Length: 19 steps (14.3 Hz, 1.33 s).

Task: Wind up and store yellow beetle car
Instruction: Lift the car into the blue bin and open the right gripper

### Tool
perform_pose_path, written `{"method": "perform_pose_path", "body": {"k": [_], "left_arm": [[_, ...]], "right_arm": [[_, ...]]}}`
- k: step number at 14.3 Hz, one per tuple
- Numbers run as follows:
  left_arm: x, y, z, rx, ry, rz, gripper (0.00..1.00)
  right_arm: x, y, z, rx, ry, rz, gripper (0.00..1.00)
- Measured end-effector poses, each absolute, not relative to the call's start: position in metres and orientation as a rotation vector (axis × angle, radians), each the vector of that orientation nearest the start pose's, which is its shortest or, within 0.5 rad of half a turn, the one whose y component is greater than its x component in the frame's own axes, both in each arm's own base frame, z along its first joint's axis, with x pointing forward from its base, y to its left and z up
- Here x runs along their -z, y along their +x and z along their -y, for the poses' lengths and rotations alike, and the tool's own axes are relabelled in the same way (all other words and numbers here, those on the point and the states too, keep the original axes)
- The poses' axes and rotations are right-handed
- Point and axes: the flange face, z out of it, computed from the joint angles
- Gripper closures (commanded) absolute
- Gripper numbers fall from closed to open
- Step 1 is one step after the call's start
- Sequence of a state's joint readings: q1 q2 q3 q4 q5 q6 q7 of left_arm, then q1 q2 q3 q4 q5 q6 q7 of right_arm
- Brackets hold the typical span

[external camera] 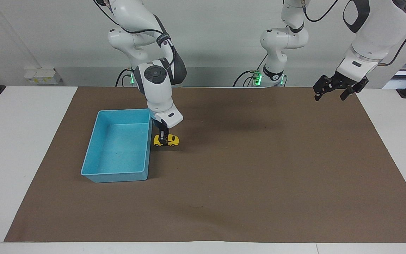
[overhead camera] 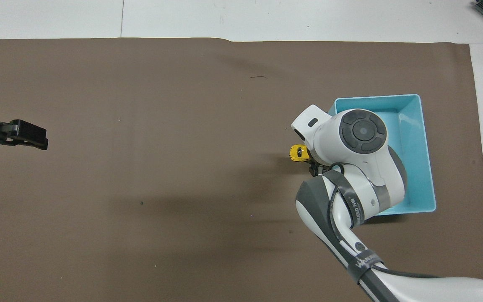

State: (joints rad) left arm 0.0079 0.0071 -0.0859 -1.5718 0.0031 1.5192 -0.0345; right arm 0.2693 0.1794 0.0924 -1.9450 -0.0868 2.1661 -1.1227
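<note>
The yellow beetle car [external camera: 167,140] hangs just above the brown mat, close beside the light-blue bin [external camera: 118,175] on the side toward the left arm's end. My right gripper [external camera: 162,137] comes straight down on the car and is shut on it. In the overhead view the right wrist covers an edge of the car [overhead camera: 298,153] and much of the bin [overhead camera: 427,159]. The bin holds nothing. My left gripper [external camera: 333,92] waits raised and open over the mat's edge at the left arm's end, also seen in the overhead view [overhead camera: 36,141].
The brown mat [external camera: 259,169] covers most of the white table [external camera: 23,141]. A small dark mark [overhead camera: 258,77] lies on the mat toward the table's end away from the robots.
</note>
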Motion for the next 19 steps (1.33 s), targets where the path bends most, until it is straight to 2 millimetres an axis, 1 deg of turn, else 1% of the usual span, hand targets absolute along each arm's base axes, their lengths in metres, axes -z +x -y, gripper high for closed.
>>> {"method": "perform_pose_path", "body": {"k": [2,4,6,8,11,14,15,17,19], "left_arm": [[-0.616,0.549,0.042,-0.093,-3.134,-0.068,0.00],[-0.616,0.549,0.042,-0.093,-3.134,-0.068,0.00],[-0.616,0.549,0.042,-0.093,-3.134,-0.068,0.00],[-0.616,0.549,0.042,-0.093,-3.134,-0.068,0.00],[-0.616,0.549,0.042,-0.093,-3.134,-0.068,0.00],[-0.616,0.549,0.042,-0.093,-3.134,-0.068,0.00],[-0.616,0.549,0.042,-0.093,-3.134,-0.068,0.00],[-0.616,0.549,0.042,-0.093,-3.134,-0.068,0.00],[-0.616,0.549,0.042,-0.093,-3.134,-0.068,0.00]], "right_arm": [[-0.412,0.565,-0.202,0.032,-2.333,2.212,1.00],[-0.427,0.564,-0.186,0.014,-2.362,2.182,1.00],[-0.440,0.566,-0.158,-0.012,-2.382,2.158,1.00],[-0.444,0.572,-0.124,-0.028,-2.360,2.179,1.00],[-0.438,0.579,-0.073,-0.054,-2.320,2.208,1.00],[-0.430,0.579,-0.035,-0.083,-2.296,2.213,1.00],[-0.427,0.577,-0.028,-0.093,-2.287,2.213,1.00],[-0.416,0.572,-0.021,-0.111,-2.281,2.203,1.00],[-0.396,0.567,-0.020,-0.101,-2.282,2.207,1.00]]}}
